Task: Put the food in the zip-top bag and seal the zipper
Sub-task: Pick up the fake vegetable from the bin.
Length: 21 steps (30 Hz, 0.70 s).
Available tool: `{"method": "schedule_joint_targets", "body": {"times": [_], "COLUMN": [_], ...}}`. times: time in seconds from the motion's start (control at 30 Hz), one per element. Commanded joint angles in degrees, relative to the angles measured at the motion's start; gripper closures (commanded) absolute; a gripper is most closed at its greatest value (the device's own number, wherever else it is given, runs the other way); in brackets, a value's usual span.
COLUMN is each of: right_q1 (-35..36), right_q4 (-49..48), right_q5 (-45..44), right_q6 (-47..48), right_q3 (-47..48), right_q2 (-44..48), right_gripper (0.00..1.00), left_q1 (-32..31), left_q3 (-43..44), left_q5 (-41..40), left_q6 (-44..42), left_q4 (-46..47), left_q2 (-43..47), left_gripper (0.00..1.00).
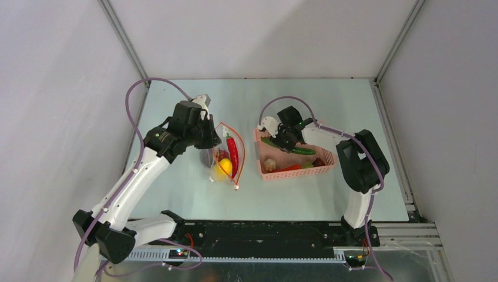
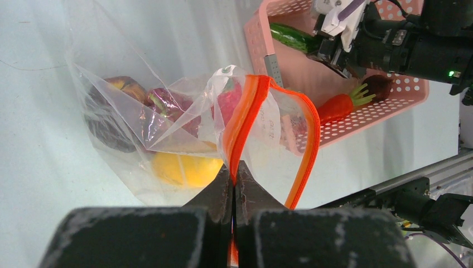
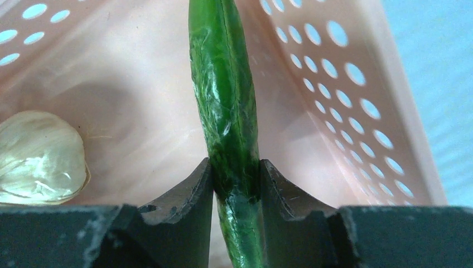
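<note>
Loading step: in the pink basket (image 1: pixel 296 172) on the right, my right gripper (image 3: pixel 234 181) is clamped on the green pod (image 3: pixel 223 95). Next I should lift it left into the zip-top bag (image 2: pixel 111 92), whose zipper (image 2: pixel 245 111) my left gripper (image 2: pixel 234 184) pinches. The basket also holds a pale bulb (image 3: pixel 39 156) (garlic, perhaps); the bag holds a lemon (image 2: pixel 184 168) and a chili (image 1: pixel 233 154).

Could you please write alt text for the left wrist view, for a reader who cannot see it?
The left gripper is shut on the orange-red zipper of the clear zip-top bag, whose mouth gapes open. A yellow fruit and darker pieces lie inside. Behind, the right gripper grips a green pod in the pink basket.
</note>
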State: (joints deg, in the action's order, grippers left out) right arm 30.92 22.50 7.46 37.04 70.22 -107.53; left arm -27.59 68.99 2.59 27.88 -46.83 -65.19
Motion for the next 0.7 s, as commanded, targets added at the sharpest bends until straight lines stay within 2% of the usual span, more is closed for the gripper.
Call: {"method": "schedule_joint_targets", "body": {"times": [0.0, 0.1, 0.4, 0.53, 0.67], "right_q1": [0.67, 1.52, 4.22, 4.87, 8.95], "right_q4": [0.18, -0.02, 1.43, -3.09, -13.39], "right_q5": [-3.91, -5.66, -6.70, -9.27, -8.21], "right_q6": [-1.45, -2.04, -2.95, -10.93, -27.15], "right_q3": [-0.03, -0.43, -5.31, -7.79, -11.66], "right_q2": [6.30, 9.38, 21.37, 28.50, 36.91], "right_gripper": [0.84, 0.88, 0.88, 0.89, 0.91], "left_q1": [0.26, 0.24, 0.22, 0.30, 0.22], "left_q3": [0.27, 0.20, 0.00, -0.08, -0.09], "left_q5": [-0.12, -0.25, -0.21, -0.30, -0.66], "left_q6": [-1.15, -1.01, -0.58, -0.30, 0.04], "left_q4": [1.21, 1.22, 1.42, 1.48, 1.44], "left_q2": [1.30, 1.44, 1.25, 1.27, 1.04], "left_gripper": [1.00, 1.00, 1.00, 1.00, 1.00]}}
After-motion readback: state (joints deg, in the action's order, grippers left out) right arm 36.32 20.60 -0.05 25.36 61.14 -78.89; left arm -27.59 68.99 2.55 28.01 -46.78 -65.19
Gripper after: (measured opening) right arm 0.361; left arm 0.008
